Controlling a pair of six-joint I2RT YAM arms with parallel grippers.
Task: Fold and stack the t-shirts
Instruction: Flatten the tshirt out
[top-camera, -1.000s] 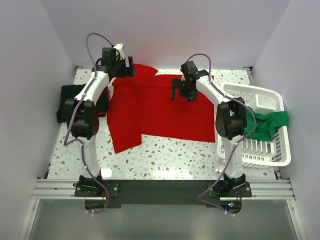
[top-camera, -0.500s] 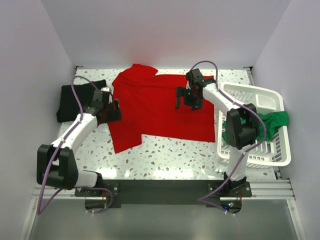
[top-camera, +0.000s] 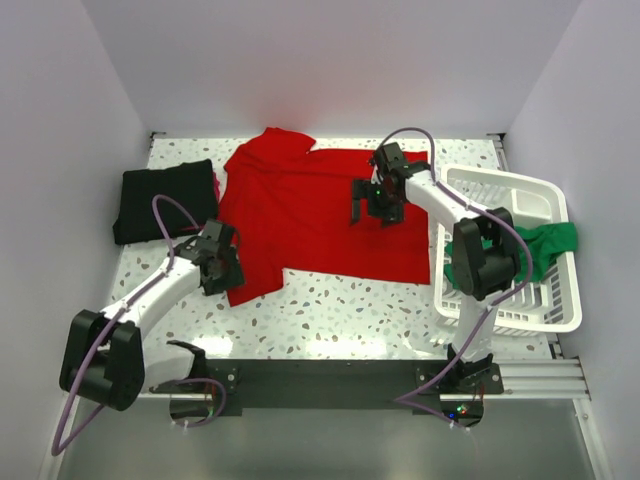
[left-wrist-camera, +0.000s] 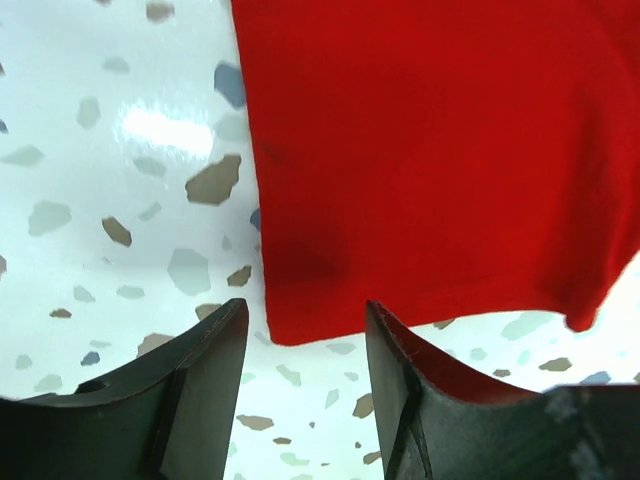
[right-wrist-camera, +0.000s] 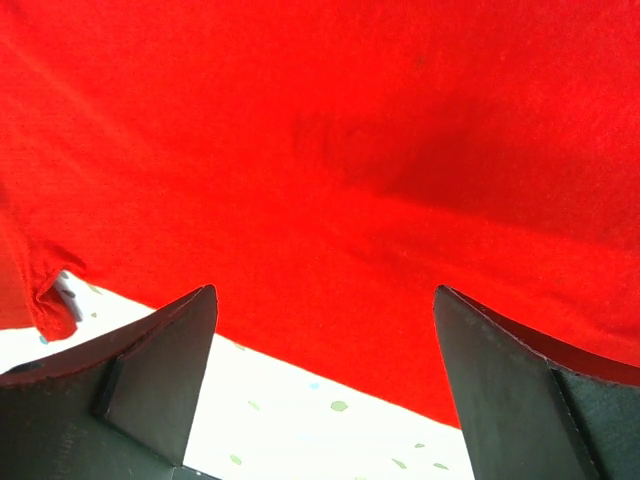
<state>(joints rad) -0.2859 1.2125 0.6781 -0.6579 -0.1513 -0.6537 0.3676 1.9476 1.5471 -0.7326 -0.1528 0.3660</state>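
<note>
The red t-shirt (top-camera: 320, 215) lies spread flat across the middle of the table. The black t-shirt (top-camera: 165, 200) lies folded at the far left. The green t-shirt (top-camera: 540, 250) hangs bunched in the basket at the right. My left gripper (top-camera: 228, 282) is open and empty, low over the red shirt's near-left corner; in the left wrist view that corner (left-wrist-camera: 300, 320) sits between my fingers (left-wrist-camera: 305, 308). My right gripper (top-camera: 372, 208) is open and empty above the red shirt's far right part; in the right wrist view (right-wrist-camera: 325, 290) red cloth (right-wrist-camera: 350, 150) fills most of the frame.
A white slatted basket (top-camera: 500, 180) stands at the right edge of the table, beside the right arm. The speckled tabletop (top-camera: 340, 310) shows in front of the red shirt. White walls close in on the left, right and back.
My left arm has swung from the shirt's far-left collar area down to its near-left corner. My right gripper has stayed nearly in place over the shirt. The shirts have not moved.
</note>
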